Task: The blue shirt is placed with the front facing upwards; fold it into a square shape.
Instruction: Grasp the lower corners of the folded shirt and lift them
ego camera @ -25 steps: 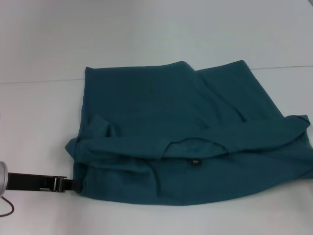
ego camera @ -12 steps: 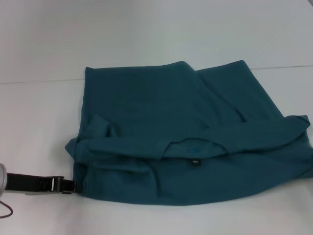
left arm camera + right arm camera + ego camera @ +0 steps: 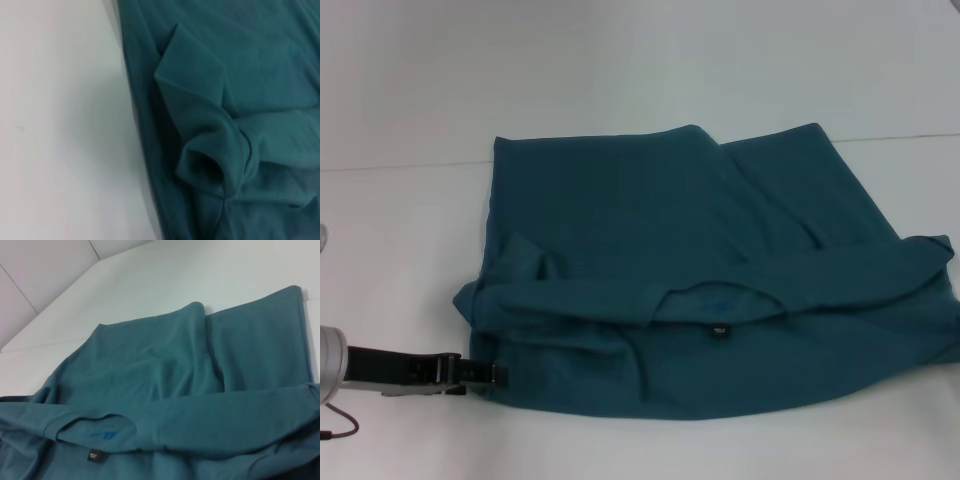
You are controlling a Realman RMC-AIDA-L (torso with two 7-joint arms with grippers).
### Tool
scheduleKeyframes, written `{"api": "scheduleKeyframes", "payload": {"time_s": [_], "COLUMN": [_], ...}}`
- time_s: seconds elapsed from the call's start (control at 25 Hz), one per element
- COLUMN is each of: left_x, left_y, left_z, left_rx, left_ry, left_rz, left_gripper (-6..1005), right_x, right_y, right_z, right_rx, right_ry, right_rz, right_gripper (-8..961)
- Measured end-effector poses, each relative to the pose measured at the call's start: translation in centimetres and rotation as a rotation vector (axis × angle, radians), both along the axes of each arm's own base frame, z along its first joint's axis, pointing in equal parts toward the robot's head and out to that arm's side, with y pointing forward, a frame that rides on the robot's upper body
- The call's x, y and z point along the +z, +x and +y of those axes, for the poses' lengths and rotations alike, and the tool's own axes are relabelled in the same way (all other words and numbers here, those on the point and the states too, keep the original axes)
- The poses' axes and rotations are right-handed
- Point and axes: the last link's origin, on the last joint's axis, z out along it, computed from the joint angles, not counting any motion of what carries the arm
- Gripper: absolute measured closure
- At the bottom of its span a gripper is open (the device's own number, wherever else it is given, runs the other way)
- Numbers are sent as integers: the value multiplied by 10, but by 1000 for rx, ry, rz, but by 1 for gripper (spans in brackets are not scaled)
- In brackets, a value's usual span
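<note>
On the white table (image 3: 410,260), seen from the head, the shirt (image 3: 650,240) lies partly folded, spreading from the middle toward the right edge. Its far part is a flat panel with a second layer beside it on the right, the two meeting at a diagonal crease. Nearer the robot a thick folded band runs across the cloth, and the collar opening sits just under it with the small dark label (image 3: 717,330) showing. A sleeve (image 3: 525,262) is bunched up at the shirt's left side. The left gripper (image 3: 490,375) reaches in low from the left, its dark tip touching the shirt's near-left corner; whether the jaws are open or closed on the cloth I cannot tell, since the tip merges with the fabric. The right gripper does not show in this view.

Close over the cloth, the left wrist view shows the shirt's edge (image 3: 137,125) running along bare table (image 3: 55,120), with the rolled sleeve cuff (image 3: 205,170) gaping open beside a pointed fold. No fingers appear.

From the right wrist, the shirt (image 3: 165,365) fills the lower part, the two far panels side by side, the band across them, and the label (image 3: 95,456) under the collar with a faint blue mark just above it. The right gripper's jaws are not visible.
</note>
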Motion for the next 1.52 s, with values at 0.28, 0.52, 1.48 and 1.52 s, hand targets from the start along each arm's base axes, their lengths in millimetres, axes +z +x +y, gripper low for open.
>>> {"api": "scheduleKeyframes", "payload": {"time_s": [0.28,0.52,1.48,1.52], "left_x": [-1,-4,-11,-9], "left_y": [0,4,22,22], "left_z": [0,1,10,9], "left_rx": [7,5,-51,-48], "left_ry": [-3,-19,-50,-49], "left_rz": [-4,-13,-27,-26], "left_gripper": [295,296,300,300], "right_x": [1,2,3,3], "right_y": [0,1,0,0], "right_z": [0,0,2,3], "right_rx": [-1,-1,-2,-1], "right_ry": [3,5,17,17], "right_rz": [0,-2,-3,-2], "right_gripper": [922,922,922,922]}}
